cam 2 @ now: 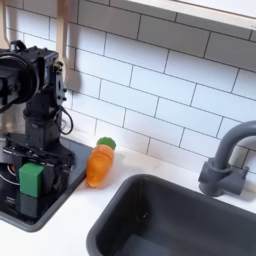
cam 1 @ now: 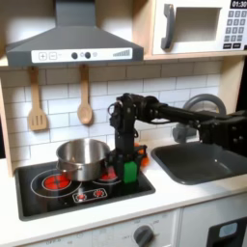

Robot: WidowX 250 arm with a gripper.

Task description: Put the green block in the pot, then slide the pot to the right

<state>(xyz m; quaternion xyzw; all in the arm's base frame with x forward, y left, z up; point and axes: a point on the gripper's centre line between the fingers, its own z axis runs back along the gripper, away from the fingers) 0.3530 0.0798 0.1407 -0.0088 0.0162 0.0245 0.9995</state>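
First exterior view: gripper is down around the green block on the stove, jaw state unclear, so it should clamp squarely, then lift above the pot rim beside it

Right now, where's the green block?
The green block sits on the stovetop near its right edge in the first exterior view, with the gripper down around it, right of the pot. In the second exterior view it's lower left, left of the carrot.
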